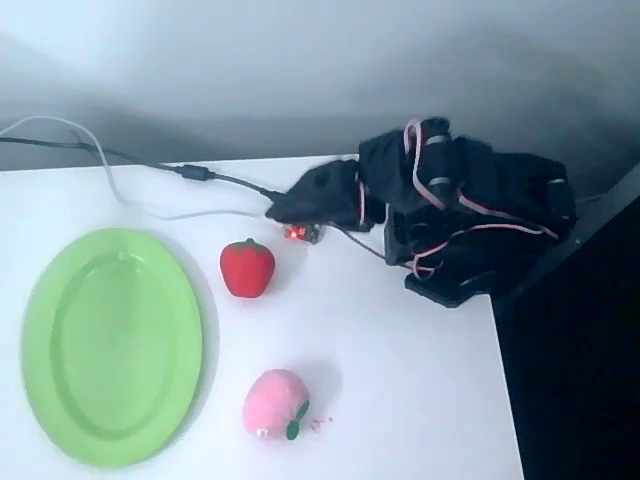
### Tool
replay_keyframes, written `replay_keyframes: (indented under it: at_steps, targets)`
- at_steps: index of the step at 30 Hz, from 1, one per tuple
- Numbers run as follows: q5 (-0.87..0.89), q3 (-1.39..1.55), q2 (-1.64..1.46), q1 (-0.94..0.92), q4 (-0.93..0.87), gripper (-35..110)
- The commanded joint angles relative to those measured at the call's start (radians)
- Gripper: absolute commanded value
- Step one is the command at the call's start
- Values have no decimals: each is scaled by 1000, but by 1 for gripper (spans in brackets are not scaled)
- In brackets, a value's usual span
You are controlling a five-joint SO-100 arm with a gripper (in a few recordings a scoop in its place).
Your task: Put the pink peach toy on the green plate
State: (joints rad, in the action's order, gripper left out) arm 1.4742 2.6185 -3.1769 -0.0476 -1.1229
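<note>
Arm [460, 215]: matte black body showing blocky, boxy segments with rounded joint housings in the overhead view. Pink-and-white wires [470, 225] are looping over the segments. A small board with a red light [300, 233] is glowing beside the narrow tapered front end [315, 195]. A black cable [150, 160] and a pale grey cable [110, 185] are trailing away across the surface.

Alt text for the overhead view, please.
A pink peach toy lies on a white table, right of an empty green plate. A red strawberry toy sits farther back, near the folded black arm's claw.
</note>
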Motion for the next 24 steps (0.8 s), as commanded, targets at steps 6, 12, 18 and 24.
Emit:
replay_keyframes:
  at_steps: [6, 12, 18, 24]
  targets:
    - [120, -1154, 876, 236, -330, 44]
    - [428, -1143, 1177, 647, -233, 52]
    - [595, -1062, 1397, 807, -80, 52]
    - [657, -1046, 1523, 847, -44, 48]
